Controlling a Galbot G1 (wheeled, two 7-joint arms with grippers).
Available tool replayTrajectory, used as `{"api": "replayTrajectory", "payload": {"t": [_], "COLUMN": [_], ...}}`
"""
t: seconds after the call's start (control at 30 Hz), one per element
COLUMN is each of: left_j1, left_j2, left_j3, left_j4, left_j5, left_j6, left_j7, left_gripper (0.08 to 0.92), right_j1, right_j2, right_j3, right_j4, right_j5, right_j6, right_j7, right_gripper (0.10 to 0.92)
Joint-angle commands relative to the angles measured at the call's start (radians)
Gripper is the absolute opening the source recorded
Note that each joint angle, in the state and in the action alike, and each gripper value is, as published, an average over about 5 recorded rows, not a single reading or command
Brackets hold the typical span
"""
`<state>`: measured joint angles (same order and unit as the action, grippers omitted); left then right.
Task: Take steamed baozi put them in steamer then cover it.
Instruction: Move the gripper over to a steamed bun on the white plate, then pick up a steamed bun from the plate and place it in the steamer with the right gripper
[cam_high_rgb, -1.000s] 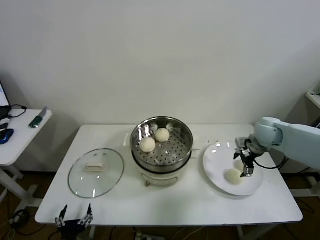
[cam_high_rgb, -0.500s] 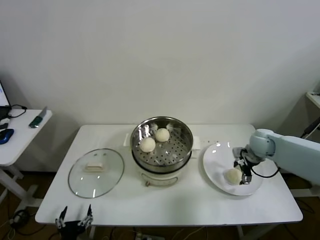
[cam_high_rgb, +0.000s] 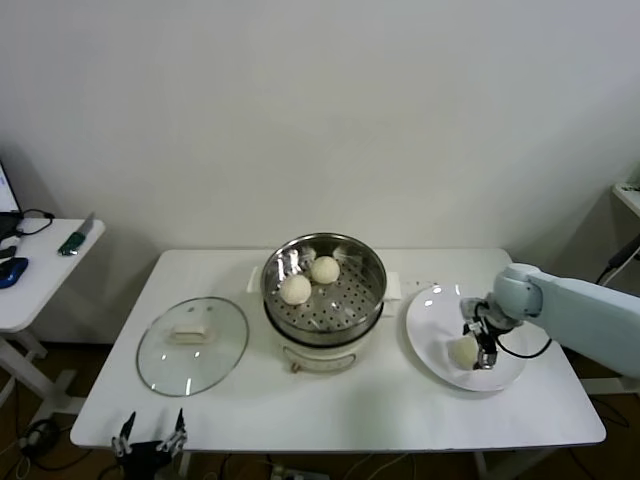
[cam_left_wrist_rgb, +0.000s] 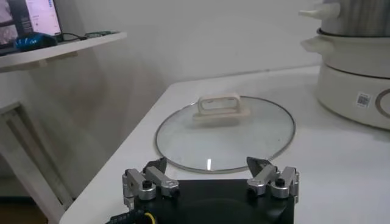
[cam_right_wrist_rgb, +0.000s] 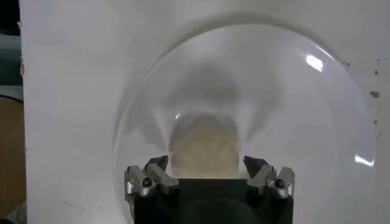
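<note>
The steamer (cam_high_rgb: 345, 305) stands at the table's middle and holds two baozi (cam_high_rgb: 295, 289) (cam_high_rgb: 325, 268). Its cover (cam_high_rgb: 192, 345), a glass lid with a cream handle, lies flat on the table to its left and also shows in the left wrist view (cam_left_wrist_rgb: 244, 137). A third baozi (cam_high_rgb: 462, 351) lies on the white plate (cam_high_rgb: 430, 320) at the right. My right gripper (cam_high_rgb: 478, 345) is low over the plate, open, its fingers on either side of that baozi (cam_right_wrist_rgb: 204, 146). I see no fourth baozi. My left gripper (cam_high_rgb: 148, 440) is parked, open and empty, at the front left edge.
The steamer's cream pot base (cam_left_wrist_rgb: 359, 85) shows past the lid in the left wrist view. A side table (cam_high_rgb: 40, 265) with small items stands at the far left. The plate (cam_right_wrist_rgb: 274, 91) reaches close to the table's right edge.
My right gripper has come down and a little to the left over the plate, so its open fingers now straddle the baozi. The left arm has not moved.
</note>
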<state>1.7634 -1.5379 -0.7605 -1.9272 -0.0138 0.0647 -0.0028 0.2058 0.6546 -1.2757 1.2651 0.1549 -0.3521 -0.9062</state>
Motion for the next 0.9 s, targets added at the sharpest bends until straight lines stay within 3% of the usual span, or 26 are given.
{"api": "replayTrajectory", "payload": {"t": [0.03,0.43,0.6,0.9], "left_j1": [-0.002,-0.003,-0.003,0.001], "left_j2": [-0.002,-0.004,-0.007,-0.016], "left_j3": [0.001,0.000,0.000,0.001], "left_j4": [0.003,0.004,0.004,-0.007], "left_j5": [-0.001,0.000,0.001,0.019], "left_j6": [-0.001,-0.003,-0.003,-0.001], "left_j7": [-0.001,-0.002,-0.002,-0.001], "left_gripper": [0.823,0.823,0.823,0.823], "right_j1": [-0.024,0.014,0.162,0.671], "right_j2": [0.005,0.002,0.000,0.136], "right_j3": [0.026,0.016,-0.049,-0.339], "right_j4": [-0.013,-0.007,0.025,0.103], "right_j5": [-0.009,-0.016,-0.025,0.039], "right_j6": [-0.001,0.026,0.099,0.416], "right_j7": [0.005,-0.014,-0.050,-0.048], "right_gripper": [0.820,0.611,0.589,0.594]}}
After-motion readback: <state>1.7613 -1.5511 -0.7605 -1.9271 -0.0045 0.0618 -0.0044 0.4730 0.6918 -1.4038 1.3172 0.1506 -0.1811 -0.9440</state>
